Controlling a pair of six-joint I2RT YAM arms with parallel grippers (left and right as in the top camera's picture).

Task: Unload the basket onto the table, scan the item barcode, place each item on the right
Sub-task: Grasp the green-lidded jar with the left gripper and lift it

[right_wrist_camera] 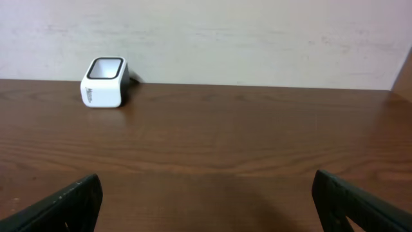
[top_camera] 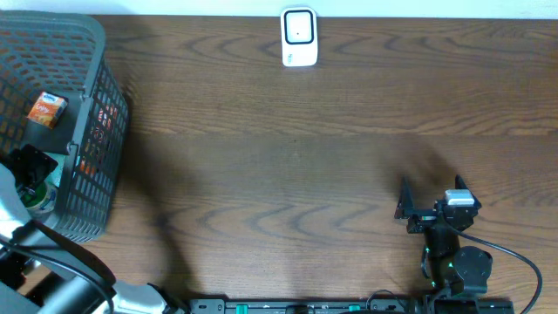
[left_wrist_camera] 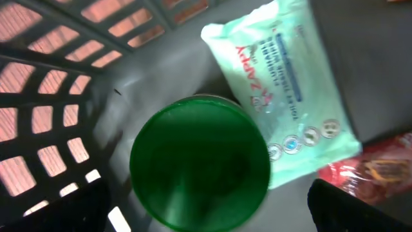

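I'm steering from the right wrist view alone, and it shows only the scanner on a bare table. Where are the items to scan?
Observer: In the overhead view they sit in a grey basket at the table's left end, far from the scanner.
Operator: What is inside it?
Observer: The left wrist view shows a round green lid, a pack of wipes beside it and a red packet.
Operator: Has the left arm got hold of any of them?
Observer: No. The left gripper hangs open inside the basket, right above the green lid, with nothing held.
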